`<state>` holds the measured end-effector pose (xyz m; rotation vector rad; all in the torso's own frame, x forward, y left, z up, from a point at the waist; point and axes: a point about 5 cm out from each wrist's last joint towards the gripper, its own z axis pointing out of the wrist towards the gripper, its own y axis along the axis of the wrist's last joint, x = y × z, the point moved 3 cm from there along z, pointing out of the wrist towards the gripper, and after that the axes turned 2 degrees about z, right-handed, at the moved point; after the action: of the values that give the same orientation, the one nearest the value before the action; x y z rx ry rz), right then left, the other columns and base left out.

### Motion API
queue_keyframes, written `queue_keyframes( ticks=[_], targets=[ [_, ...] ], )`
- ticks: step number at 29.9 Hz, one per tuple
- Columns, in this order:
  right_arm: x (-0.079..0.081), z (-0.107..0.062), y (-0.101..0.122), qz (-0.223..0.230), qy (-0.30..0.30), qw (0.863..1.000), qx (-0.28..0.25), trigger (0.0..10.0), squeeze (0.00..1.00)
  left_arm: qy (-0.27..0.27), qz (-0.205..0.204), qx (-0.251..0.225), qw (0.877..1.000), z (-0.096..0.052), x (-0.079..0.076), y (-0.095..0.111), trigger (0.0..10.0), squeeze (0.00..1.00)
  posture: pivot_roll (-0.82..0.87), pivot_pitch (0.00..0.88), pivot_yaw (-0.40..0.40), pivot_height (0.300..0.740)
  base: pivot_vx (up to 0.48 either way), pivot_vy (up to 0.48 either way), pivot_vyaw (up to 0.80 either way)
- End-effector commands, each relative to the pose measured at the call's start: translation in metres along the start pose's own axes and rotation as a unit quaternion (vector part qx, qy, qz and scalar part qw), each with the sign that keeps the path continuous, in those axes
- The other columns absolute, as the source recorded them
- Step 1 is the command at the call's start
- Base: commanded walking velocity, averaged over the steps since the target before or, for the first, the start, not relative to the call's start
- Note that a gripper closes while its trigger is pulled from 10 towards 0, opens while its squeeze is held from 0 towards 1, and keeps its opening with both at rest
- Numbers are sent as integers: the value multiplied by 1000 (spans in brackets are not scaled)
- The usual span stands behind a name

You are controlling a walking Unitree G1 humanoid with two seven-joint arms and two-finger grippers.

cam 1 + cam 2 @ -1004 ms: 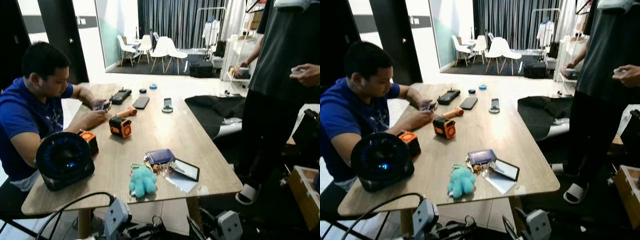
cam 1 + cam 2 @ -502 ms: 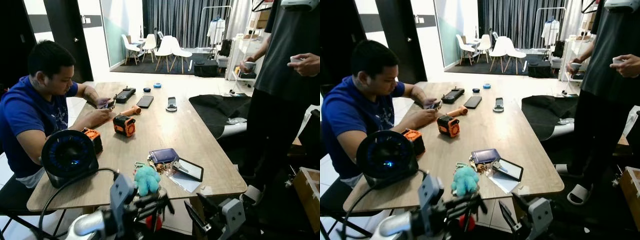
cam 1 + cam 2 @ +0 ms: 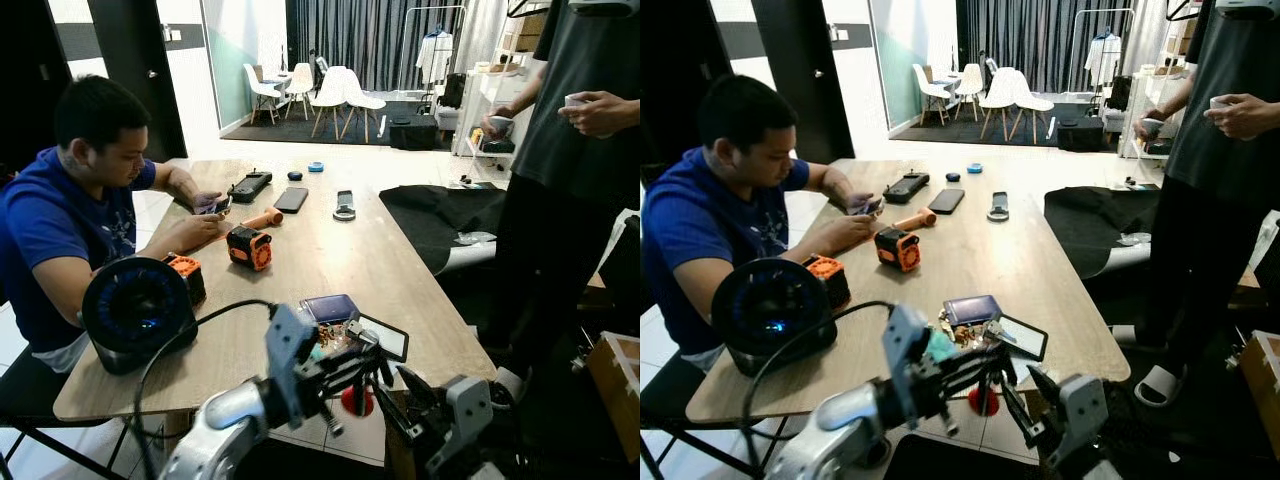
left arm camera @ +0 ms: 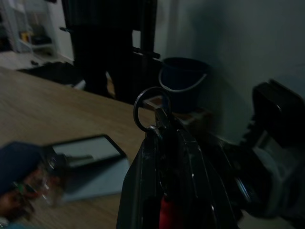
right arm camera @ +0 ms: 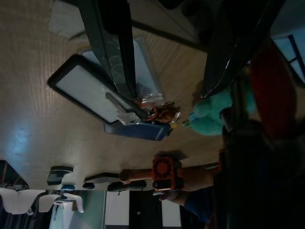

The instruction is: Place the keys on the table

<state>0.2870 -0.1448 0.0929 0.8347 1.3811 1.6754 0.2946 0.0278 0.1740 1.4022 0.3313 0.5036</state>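
Wooden bench near edge: left tool clamped on keys. Right tool spread open alongside.

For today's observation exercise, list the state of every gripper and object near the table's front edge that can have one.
Left gripper: shut on the keys, at the table's near edge.
Keys: held, not yet on the table.
Right gripper: open, holding nothing.
Badge holder: lying flat.
Fan: upright, glowing blue.
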Motion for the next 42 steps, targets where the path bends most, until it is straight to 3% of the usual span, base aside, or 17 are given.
queue_keyframes(
  ticks=[1, 6, 12, 17, 19, 20, 22, 26, 28, 35, 42],
  targets=[
    [0, -1, -6, -1, -1, 1000, 20, 10000, 0, 15, 15, -1, 1000, 6, 1, -1, 10000, 0, 20, 31, 35, 740, 0, 0, 0],
    [-8, 2, -10, -10, -32, 999, 37, 10000, 0, 37, 34, 5, 999, 20, 7, -1, 10000, 0, 17, 33, 39, 740, 0, 0, 0],
    [-17, 4, -15, -26, -71, 995, 58, 10000, 0, 38, 43, 16, 998, 23, 6, -2, 10000, 0, 13, 33, 43, 740, 0, 0, 0],
    [-28, -1, -20, -26, -124, 990, 69, 10000, 0, 84, 59, 33, 994, 23, 15, -8, 10000, 0, 16, 32, 41, 740, 0, 0, 0],
    [-31, -3, -22, -20, -141, 987, 72, 10000, 0, 141, 79, 48, 986, 23, 30, -12, 10000, 0, 17, 34, 40, 740, 0, 0, 0],
    [-31, -3, -22, -20, -141, 987, 72, 10000, 0, 141, 79, 48, 986, 23, 30, -12, 10000, 0, 17, 34, 40, 740, 0, 0, 0],
    [-33, -4, -23, -20, -147, 986, 73, 10000, 0, 193, 103, 73, 973, 21, 44, -19, 10000, 0, 16, 36, 41, 740, 0, 0, 0],
    [-34, -4, -23, -20, -150, 986, 74, 10000, 0, 228, 121, 90, 962, 18, 55, -22, 10000, 0, 15, 36, 43, 740, 0, 0, 0],
    [-36, -5, -23, -20, -158, 984, 74, 10000, 0, 264, 134, 105, 949, 13, 68, -24, 10000, 0, 15, 35, 43, 740, 0, 0, 0],
    [-38, -4, -27, -10, -172, 982, 79, 10000, 0, 319, 146, 147, 925, 1, 88, -35, 10000, 0, 21, 36, 42, 740, 0, 0, 0],
    [-39, -4, -29, -7, -174, 981, 83, 10000, 0, 332, 154, 166, 916, -4, 94, -43, 10000, 0, 23, 39, 45, 740, 0, 0, 0]
  ],
)
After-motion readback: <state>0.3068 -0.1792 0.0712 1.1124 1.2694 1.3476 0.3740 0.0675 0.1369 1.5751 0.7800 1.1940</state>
